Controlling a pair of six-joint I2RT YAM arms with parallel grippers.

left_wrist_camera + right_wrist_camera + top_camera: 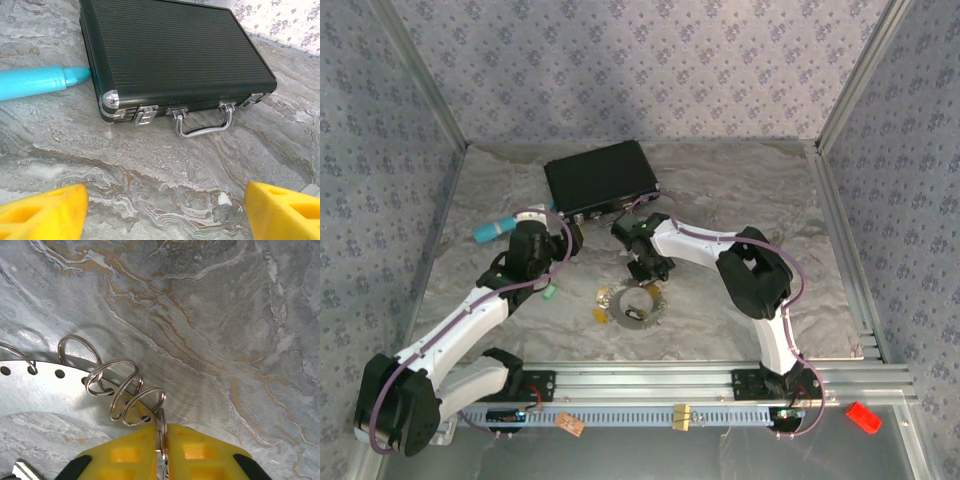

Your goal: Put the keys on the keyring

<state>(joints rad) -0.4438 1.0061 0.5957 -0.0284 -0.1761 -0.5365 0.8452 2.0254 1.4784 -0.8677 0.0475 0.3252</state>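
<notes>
At the far left of the bench (740, 200) a turquoise pen (492, 230) lies beside the black case (175, 50). The left gripper (162, 212) points at that case with its yellow fingers spread wide and nothing between them; it plays no part in the work right now. Just right of that arm, a green key (548, 292) lies alone on the bench, well apart from the keyring (55, 395), so it has clearly not been put on. Two tan keys (601, 305) lie just at the ring's left edge; whether they are hooked on cannot be told from above. The keyring lies flat near the middle of the bench, and several wire loops (107, 380) hang through holes along its rim. At its edge, the right gripper (161, 432) is pinched tight on the end loop (161, 420), which stands between the pads. I judge the task partly done at best: loops are mounted, one is in hand, and at least the green key remains to be fetched and threaded.
</notes>
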